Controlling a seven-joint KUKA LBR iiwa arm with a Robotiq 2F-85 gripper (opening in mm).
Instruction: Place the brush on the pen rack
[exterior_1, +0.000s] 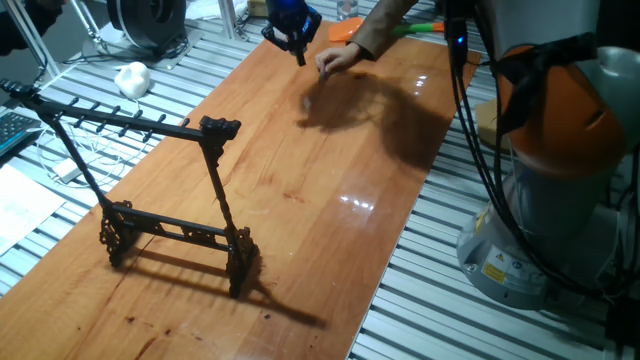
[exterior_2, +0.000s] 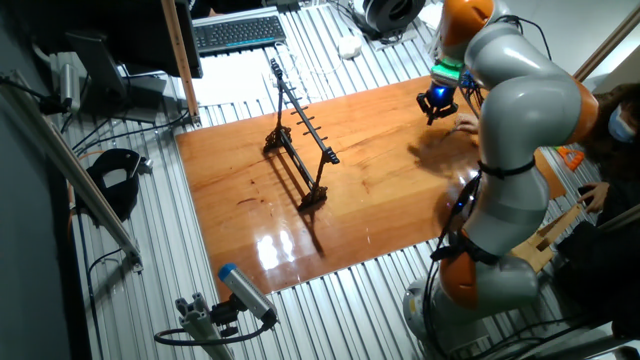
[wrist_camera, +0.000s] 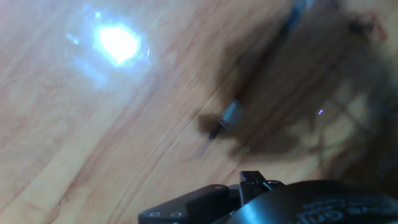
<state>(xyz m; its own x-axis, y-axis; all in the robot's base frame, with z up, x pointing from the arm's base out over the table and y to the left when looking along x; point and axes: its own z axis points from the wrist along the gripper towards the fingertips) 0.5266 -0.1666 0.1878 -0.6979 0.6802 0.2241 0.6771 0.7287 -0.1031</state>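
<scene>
The gripper (exterior_1: 297, 50) is held above the bench's far end, beside a person's hand (exterior_1: 335, 60); its fingers are closed together. The brush cannot be located with certainty. The pen rack (exterior_1: 165, 190) stands upright near the opposite end.

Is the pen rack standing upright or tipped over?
Upright: the pen rack stands on its scrolled feet on the table, top bar raised above them.

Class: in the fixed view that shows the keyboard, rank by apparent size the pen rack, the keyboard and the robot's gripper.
1. pen rack
2. keyboard, though it lies farther from the camera, so this ranking is unsure
3. gripper, clearly smallest
</scene>
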